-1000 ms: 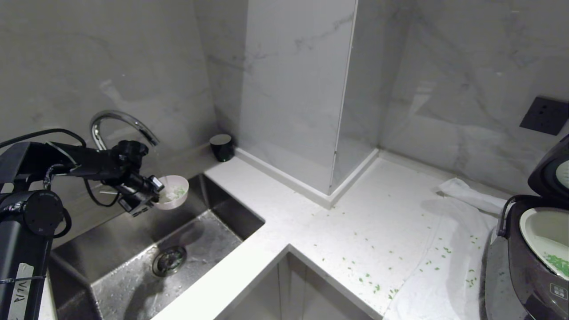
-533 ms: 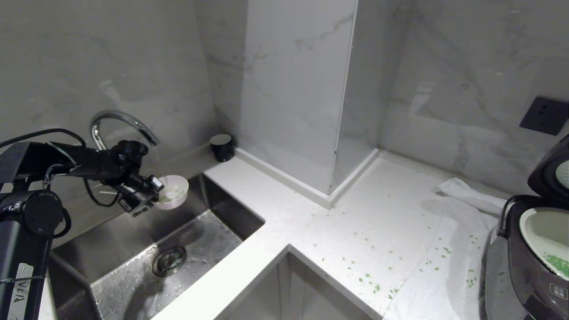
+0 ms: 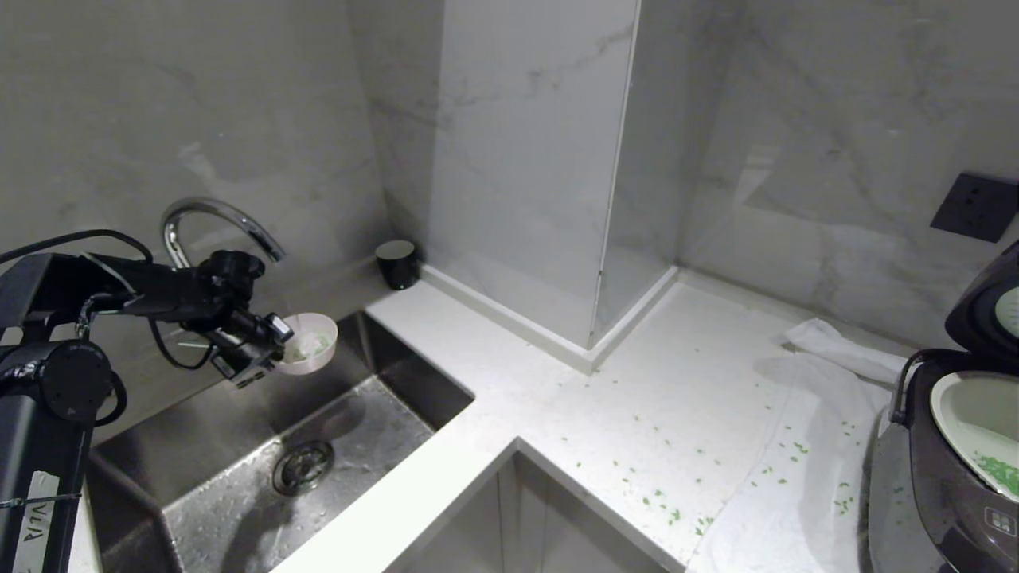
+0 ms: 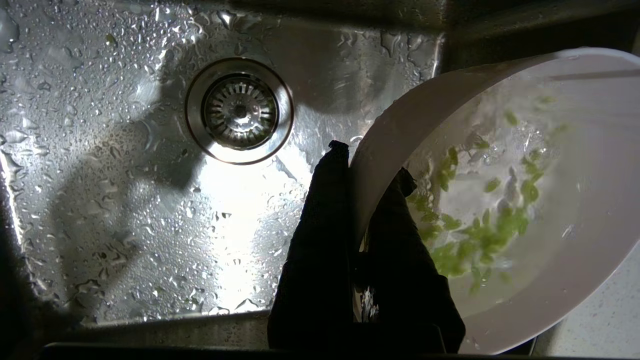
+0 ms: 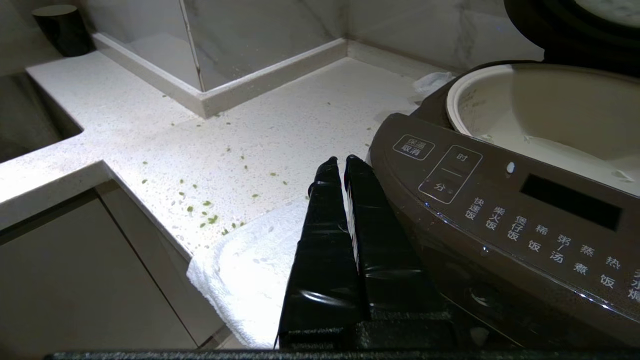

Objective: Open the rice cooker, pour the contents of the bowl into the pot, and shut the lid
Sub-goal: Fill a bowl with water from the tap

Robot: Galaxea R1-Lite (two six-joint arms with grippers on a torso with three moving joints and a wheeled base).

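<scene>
My left gripper (image 3: 275, 350) is shut on the rim of the small bowl (image 3: 312, 344), one finger inside and one outside. It holds the bowl over the sink, below the faucet's spout. The contents (image 4: 475, 235), green chopped bits, float in water inside the bowl (image 4: 575, 260). At the far right the rice cooker (image 3: 939, 485) stands with its lid (image 3: 983, 310) raised. Its pale pot (image 3: 967, 406) has some green bits at the bottom. My right gripper (image 5: 340, 162) is shut with nothing in it, beside the cooker's front panel (image 5: 500, 200), and is outside the head view.
A wet steel sink (image 3: 358, 430) with a drain (image 3: 302, 467) lies under the bowl, with a faucet (image 3: 215, 219) behind it. A black cup (image 3: 396, 263) stands in the corner. A white towel (image 3: 804, 485) lies under the cooker. Green bits (image 3: 661, 497) are scattered on the counter.
Neither arm has moved. Only the watery contents in the bowl have shifted a little.
</scene>
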